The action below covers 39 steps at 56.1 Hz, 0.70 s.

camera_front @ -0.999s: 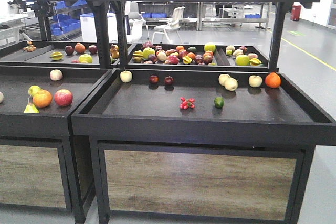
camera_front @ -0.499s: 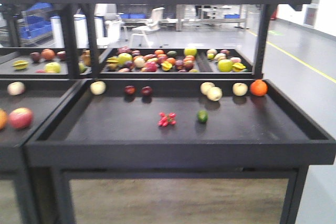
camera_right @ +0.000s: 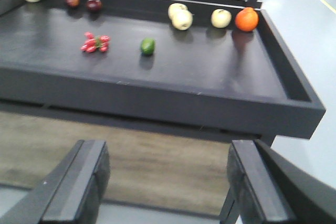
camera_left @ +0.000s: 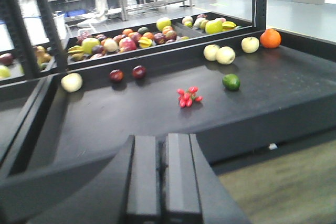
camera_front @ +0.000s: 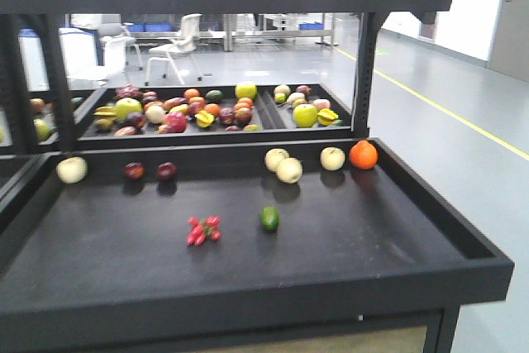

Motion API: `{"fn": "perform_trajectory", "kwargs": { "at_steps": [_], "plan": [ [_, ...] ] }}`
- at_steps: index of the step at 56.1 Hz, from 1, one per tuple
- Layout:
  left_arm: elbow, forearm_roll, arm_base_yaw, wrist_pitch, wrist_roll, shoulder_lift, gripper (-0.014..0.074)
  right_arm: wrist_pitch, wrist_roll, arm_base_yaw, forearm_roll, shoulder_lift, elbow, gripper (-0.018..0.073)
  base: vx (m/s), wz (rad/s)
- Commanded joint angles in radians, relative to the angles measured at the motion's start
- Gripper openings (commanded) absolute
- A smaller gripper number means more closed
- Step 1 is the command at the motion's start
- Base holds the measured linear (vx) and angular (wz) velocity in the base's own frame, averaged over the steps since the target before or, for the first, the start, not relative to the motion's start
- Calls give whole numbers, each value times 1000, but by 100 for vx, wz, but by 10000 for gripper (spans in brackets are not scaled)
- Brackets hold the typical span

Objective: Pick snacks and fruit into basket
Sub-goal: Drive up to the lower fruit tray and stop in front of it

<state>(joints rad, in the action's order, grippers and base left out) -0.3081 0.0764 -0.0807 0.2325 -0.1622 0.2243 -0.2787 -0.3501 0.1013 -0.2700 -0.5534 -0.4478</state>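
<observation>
My left gripper (camera_left: pixel 161 145) shows two flat, matte black fingers pressed flush together with nothing between them. Past it, the fruit lies on the dull black tray (camera_front: pixel 248 299), smooth-floored with a raised rim.

Along the back wall from the left sit a round cream fruit (camera_front: pixel 72 169) and two small glossy dark red fruits (camera_front: pixel 134 170) side by side. Next come a touching pair of pale fruits (camera_front: pixel 289 170), a single pale fruit (camera_front: pixel 332 158) and a bright orange (camera_front: pixel 363 155) near the right corner. On the open floor lie a red cluster (camera_front: pixel 202 231) of small oblong pieces and, apart to its right, a small dark green fruit (camera_front: pixel 269 218).

My right gripper (camera_right: pixel 165 153) has its blocky black fingers spread wide and empty before the stand's wood-grain panel (camera_right: pixel 131 161).

Since half a second ago the front view has swung. The tray now sits lower and further left, the neighbouring stand has almost left the picture, and the fruit keeps its pattern.

Behind the tray, a raised black bin (camera_front: pixel 215 136) holds heaped mixed fruit (camera_front: pixel 190 109) in green, red, orange and yellow. Beyond its divider (camera_front: pixel 277 113), the right compartment holds a green round fruit (camera_front: pixel 305 115) among others.
</observation>
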Motion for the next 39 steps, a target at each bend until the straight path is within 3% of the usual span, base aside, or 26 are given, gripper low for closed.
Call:
{"fn": "perform_trajectory", "kwargs": {
  "at_steps": [1, 39],
  "plan": [
    [-28, 4, 3, -78, 7, 9, 80, 77, -9, -7, -1, 0, -31, 532, 47, -20],
    [-28, 4, 3, -78, 7, 9, 80, 77, -9, -7, -1, 0, -31, 532, 45, -8]
  ]
}}
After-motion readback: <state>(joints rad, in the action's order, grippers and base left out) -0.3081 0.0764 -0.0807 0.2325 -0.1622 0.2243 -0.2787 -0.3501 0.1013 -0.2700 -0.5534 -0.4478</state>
